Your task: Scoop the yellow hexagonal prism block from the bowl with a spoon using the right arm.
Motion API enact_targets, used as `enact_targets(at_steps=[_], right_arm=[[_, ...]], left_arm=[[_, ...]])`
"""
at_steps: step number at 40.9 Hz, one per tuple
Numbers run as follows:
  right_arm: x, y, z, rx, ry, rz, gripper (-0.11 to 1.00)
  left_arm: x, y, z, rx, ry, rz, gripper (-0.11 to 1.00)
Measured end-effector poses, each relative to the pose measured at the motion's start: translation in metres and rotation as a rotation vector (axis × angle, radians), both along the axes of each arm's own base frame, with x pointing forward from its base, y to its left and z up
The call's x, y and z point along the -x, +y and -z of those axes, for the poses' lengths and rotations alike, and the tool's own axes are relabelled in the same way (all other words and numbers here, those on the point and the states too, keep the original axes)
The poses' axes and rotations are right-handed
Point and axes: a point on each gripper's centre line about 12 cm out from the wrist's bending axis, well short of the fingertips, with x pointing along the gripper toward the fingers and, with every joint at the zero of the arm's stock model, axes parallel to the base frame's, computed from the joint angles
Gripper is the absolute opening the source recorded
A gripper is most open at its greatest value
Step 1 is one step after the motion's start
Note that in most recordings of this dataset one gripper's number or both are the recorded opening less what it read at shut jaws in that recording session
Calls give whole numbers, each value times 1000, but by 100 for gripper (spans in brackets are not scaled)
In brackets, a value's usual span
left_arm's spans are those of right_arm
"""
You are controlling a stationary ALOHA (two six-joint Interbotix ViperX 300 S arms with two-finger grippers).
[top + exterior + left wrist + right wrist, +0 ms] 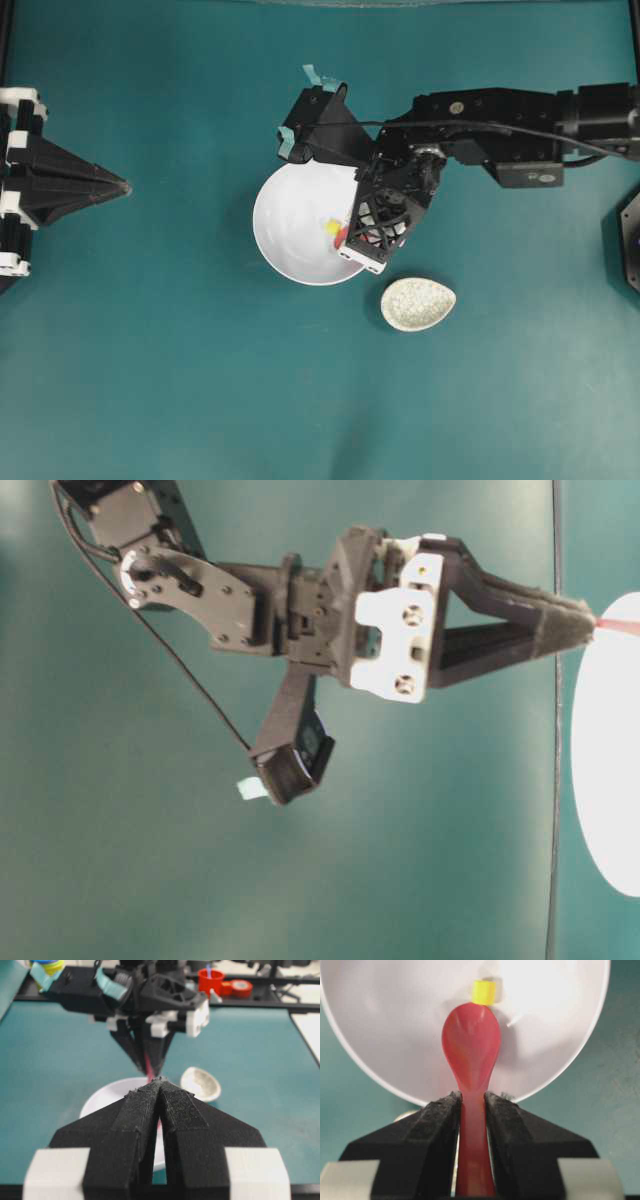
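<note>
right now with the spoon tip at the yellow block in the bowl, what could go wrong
1. The yellow block sits just beyond the spoon tip, outside the scoop; a push may slide it up the bowl wall instead of loading it.
2. The right gripper jaws pinch only the narrow handle, so the spoon might twist under load.

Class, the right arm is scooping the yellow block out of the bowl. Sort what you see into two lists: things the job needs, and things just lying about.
Needed for the job:
right gripper
spoon
yellow block
white bowl

Lying about:
speckled oval dish
left gripper, shut and idle
</note>
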Motion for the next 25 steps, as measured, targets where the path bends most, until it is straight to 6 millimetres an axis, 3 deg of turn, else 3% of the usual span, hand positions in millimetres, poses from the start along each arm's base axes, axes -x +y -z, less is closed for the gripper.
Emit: enact_targets(at_steps=[25], right_arm=[[-22, -12, 9, 57, -145, -11, 24]], left_arm=[[0, 0, 0, 0, 0, 2, -1]])
